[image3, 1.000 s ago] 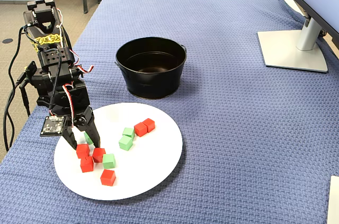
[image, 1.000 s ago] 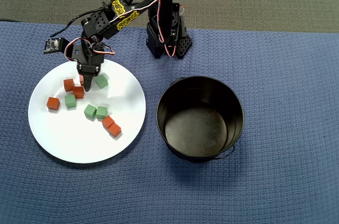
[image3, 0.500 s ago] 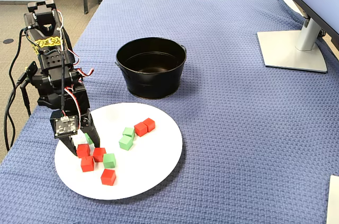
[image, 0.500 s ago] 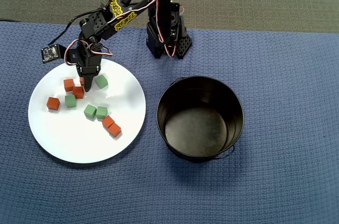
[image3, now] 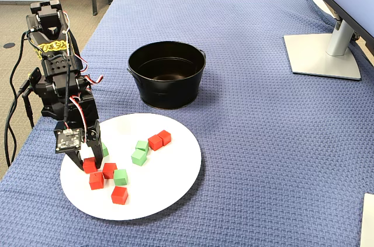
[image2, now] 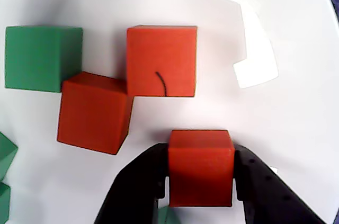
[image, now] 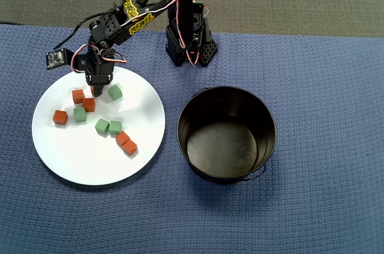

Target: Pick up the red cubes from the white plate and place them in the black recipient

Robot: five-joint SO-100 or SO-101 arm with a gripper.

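My gripper (image2: 201, 168) is shut on one red cube (image2: 201, 160), with a black jaw pressed against each side. It stands over the top middle part of the white plate (image: 90, 161) in the overhead view, and the held cube (image: 97, 90) shows under it. I cannot tell whether the cube is lifted. Two more red cubes (image2: 161, 61) (image2: 94, 112) lie touching just ahead of it. Other red cubes lie at the plate's left (image: 59, 117) and as a pair near its middle (image: 126, 143). The black recipient (image: 264, 116) stands empty to the plate's right.
Several green cubes (image: 115, 92) (image: 80, 114) (image: 108, 127) lie among the red ones on the plate. The arm's base (image: 186, 44) stands behind plate and bucket. In the fixed view a monitor stand (image3: 321, 54) is at the far right, and the table's edge runs close to the arm.
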